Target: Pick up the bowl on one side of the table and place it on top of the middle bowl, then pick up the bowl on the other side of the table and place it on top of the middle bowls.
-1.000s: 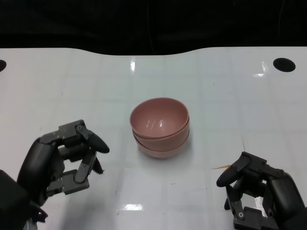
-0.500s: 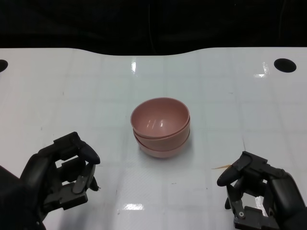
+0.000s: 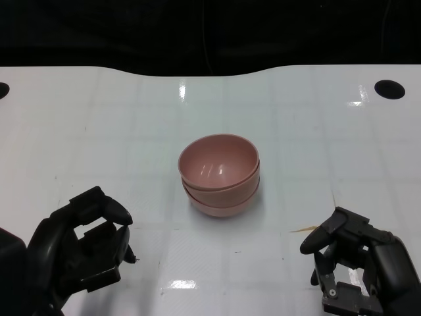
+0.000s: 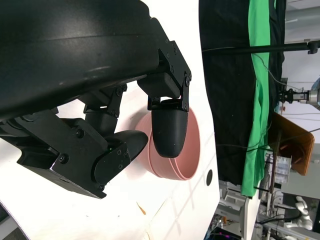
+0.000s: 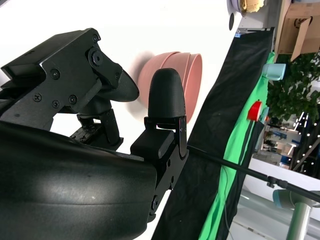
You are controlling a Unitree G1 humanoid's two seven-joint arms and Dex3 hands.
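Left hand and right hand both sat loosely curled, holding nothing; the pink bowl stack was ahead, between them, roughly equidistant.

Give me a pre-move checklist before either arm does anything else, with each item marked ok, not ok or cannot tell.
1. All bowls nested in one stack: ok. The pink bowl stack shows three rims in the middle of the table.
2. Stack sits level: ok, its rims lie about parallel in the head view.
3. No bowl left at either side: ok in the head view.
4. Left hand holds nothing: ok, fingers curled, apart from the stack.
5. Right hand holds nothing: ok, near the table's front edge, apart from the stack.
6. Small tan sliver near the right hand: cannot tell what it is.
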